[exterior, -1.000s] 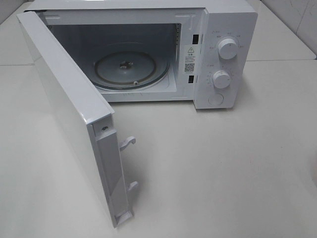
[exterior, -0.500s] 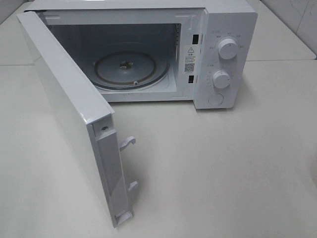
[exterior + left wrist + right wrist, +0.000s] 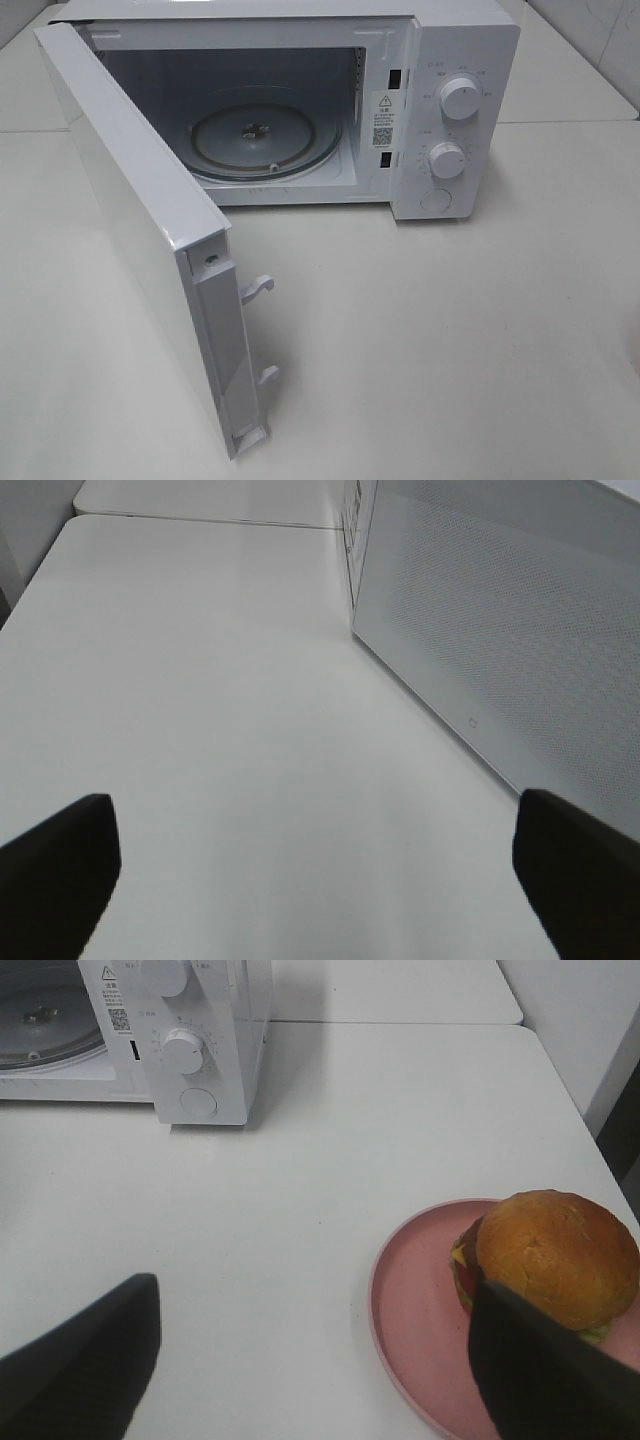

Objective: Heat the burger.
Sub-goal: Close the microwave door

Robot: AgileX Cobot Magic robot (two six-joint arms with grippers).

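Sitting lower right on the pink plate [image 3: 415,1330], the burger [image 3: 548,1260] looks soft, stacked, squashable — better lift by the plate rim; right gripper [image 3: 320,1360] wide, empty — left gripper [image 3: 320,865] likewise.

So there's one white microwave [image 3: 300,100] with one door [image 3: 140,230] hanging open, one glass turntable [image 3: 262,140] inside, two knobs [image 3: 458,98] plus one round button [image 3: 435,200]. One burger [image 3: 550,1260], one pink plate [image 3: 415,1330]. Door latch hooks [image 3: 257,288]: two, I think, they're pretty tiny.
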